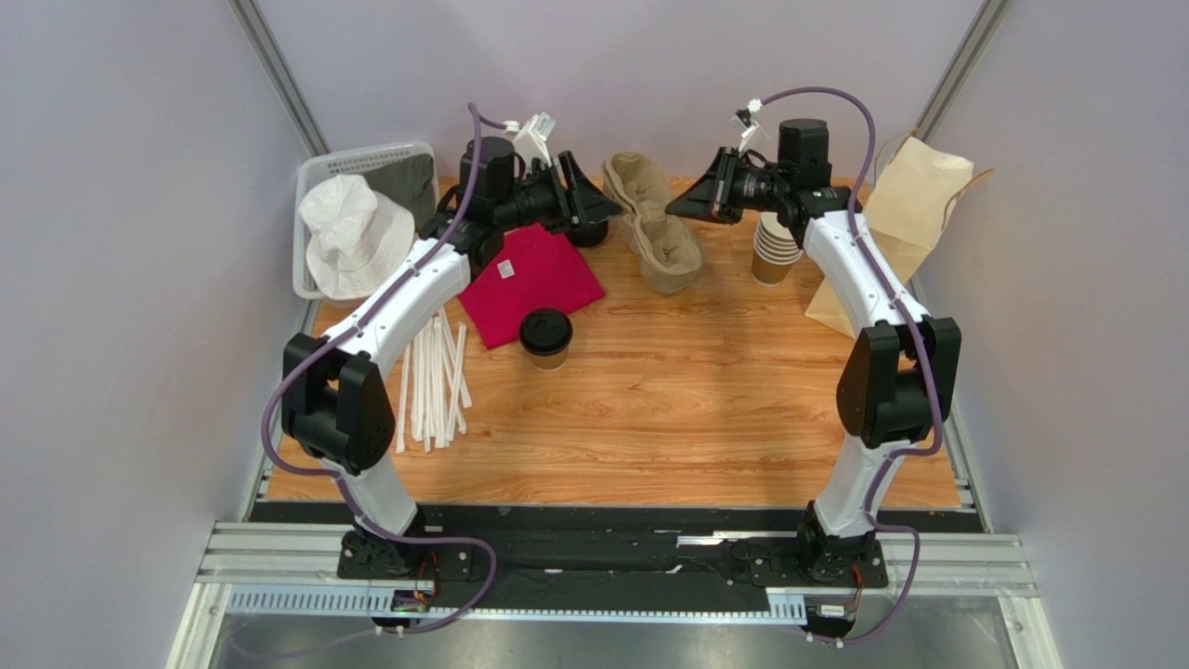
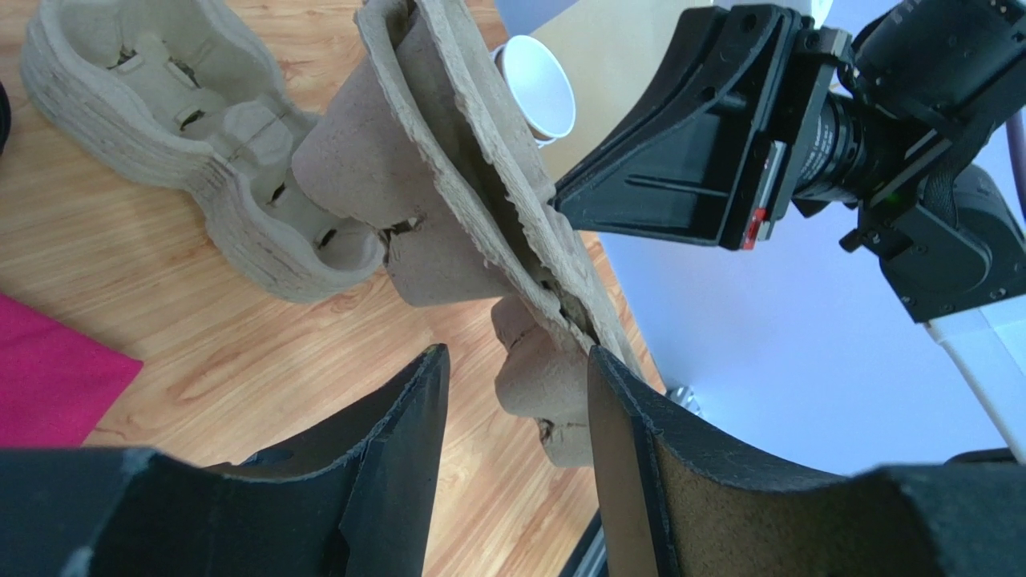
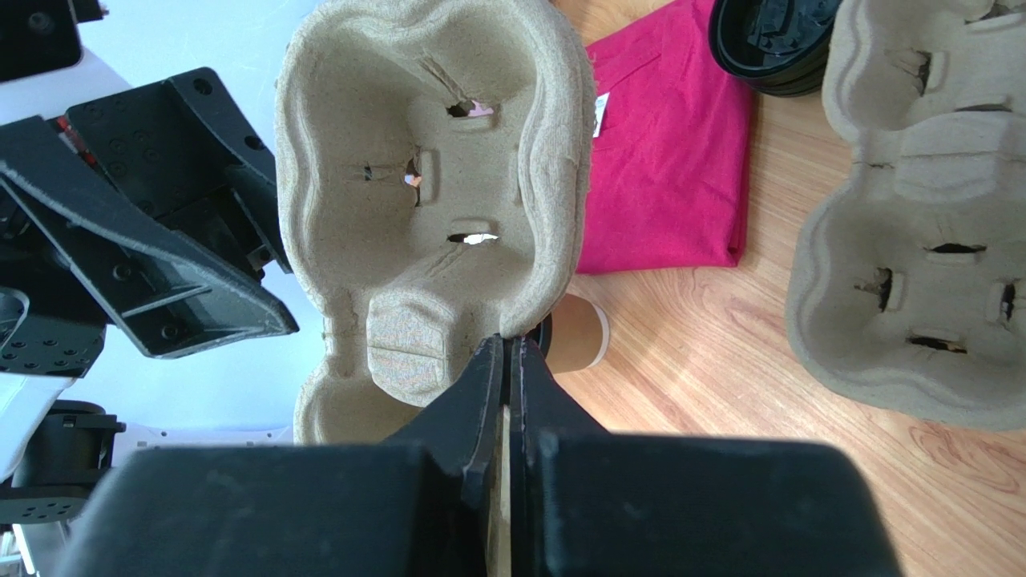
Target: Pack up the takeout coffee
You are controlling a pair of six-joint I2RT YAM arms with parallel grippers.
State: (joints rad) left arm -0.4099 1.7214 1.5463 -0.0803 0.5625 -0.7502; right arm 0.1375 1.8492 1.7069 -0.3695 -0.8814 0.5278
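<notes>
The takeout coffee (image 1: 546,335), a brown paper cup with a black lid, stands on the table in front of the red cloth; a part of it shows behind the tray in the right wrist view (image 3: 581,334). My right gripper (image 3: 506,343) is shut on the rim of two nested pulp cup carriers (image 3: 422,216), holding them tilted in the air above the back of the table (image 1: 635,179). My left gripper (image 2: 518,373) is open, its fingers on either side of the carriers' lower end (image 2: 548,385). One finger (image 2: 626,445) touches the carriers' edge.
A stack of pulp carriers (image 1: 670,251) lies at the back centre, lidless paper cups (image 1: 775,248) and a paper bag (image 1: 900,216) to its right. A red cloth (image 1: 531,286), black lids (image 3: 771,48), white sticks (image 1: 436,377) and a basket (image 1: 310,174) with a white hat are on the left.
</notes>
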